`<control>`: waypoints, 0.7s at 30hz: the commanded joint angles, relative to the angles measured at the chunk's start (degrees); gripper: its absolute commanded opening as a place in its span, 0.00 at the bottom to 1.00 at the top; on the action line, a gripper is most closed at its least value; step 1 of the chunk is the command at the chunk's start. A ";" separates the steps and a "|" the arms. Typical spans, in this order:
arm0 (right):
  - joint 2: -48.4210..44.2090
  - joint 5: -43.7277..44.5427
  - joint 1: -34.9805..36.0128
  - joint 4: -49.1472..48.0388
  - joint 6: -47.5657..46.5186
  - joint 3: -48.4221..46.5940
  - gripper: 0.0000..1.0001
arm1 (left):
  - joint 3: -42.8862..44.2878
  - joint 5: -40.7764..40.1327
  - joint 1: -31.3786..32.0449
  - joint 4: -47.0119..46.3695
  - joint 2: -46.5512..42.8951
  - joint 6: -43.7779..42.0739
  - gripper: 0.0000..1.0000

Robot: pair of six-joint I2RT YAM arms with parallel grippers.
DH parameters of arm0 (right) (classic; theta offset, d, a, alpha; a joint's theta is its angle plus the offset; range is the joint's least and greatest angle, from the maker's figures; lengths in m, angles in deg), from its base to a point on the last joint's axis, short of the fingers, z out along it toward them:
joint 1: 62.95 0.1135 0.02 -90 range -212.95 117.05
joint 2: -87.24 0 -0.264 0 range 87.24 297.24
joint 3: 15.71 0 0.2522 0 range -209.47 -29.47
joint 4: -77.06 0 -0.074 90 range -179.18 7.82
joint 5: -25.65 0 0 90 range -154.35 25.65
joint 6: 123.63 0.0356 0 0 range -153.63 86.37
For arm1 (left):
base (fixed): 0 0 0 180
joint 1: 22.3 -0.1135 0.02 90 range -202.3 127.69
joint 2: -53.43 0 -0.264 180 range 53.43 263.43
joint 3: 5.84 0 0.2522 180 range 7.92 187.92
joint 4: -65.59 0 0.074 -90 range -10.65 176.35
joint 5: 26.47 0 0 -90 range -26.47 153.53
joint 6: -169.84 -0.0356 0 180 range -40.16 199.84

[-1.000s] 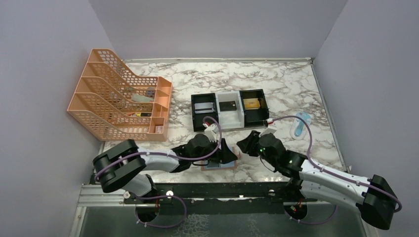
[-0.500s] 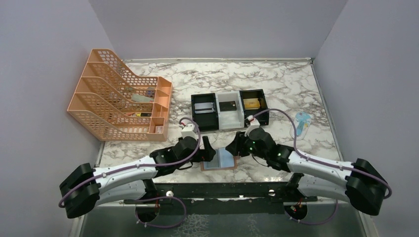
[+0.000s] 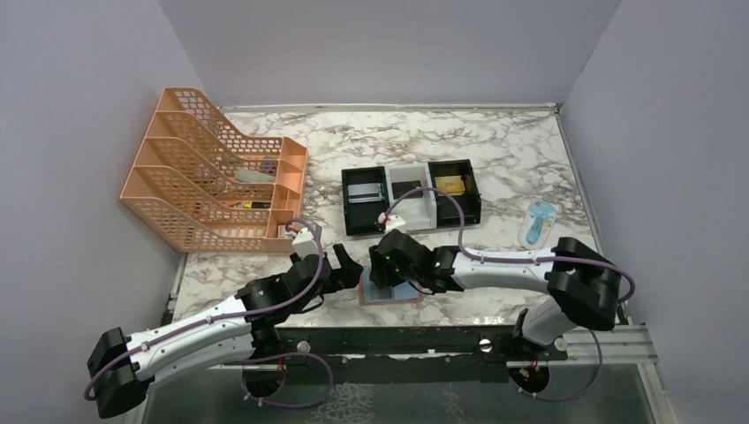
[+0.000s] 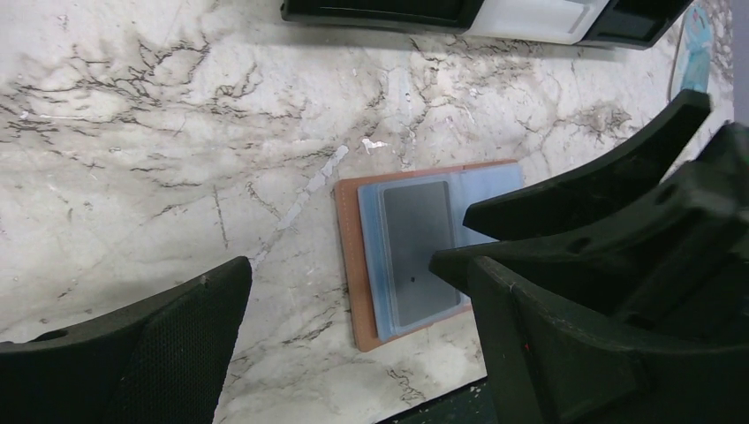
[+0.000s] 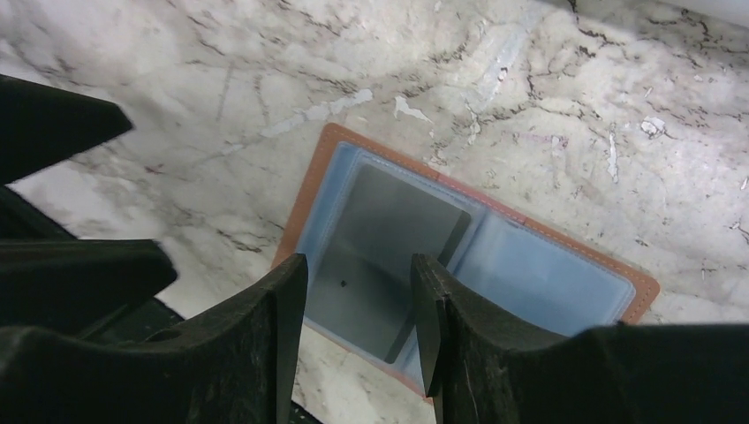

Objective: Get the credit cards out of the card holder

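Observation:
The card holder lies open near the table's front edge: tan leather with light-blue lining. A greyish credit card sits in its left pocket. My right gripper hovers just over that card, open, its fingers straddling the card without touching it; in the top view it covers the holder's far part. My left gripper is wide open to the left of the holder, with nothing between its fingers. Other cards lie in the tray: silver, black, gold.
A black-and-white three-compartment tray stands just behind the grippers. An orange mesh file rack stands at the back left. A light-blue object lies at the right. The table's front edge runs just below the holder.
The left gripper has let go, opened wide and drawn back to the left of the holder. The right gripper has swung left over the open holder, its jaws a little wider.

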 commanded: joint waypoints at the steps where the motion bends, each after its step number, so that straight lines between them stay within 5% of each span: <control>1: 4.65 7.15 2.09 7.58 1.06 -4.28 0.49 | -0.82 -3.25 -0.13 3.90 -2.57 1.27 0.96; 21: 12.15 4.21 2.83 10.44 0.61 -9.74 0.71 | -1.55 -1.24 -0.18 0.83 -1.08 1.76 0.96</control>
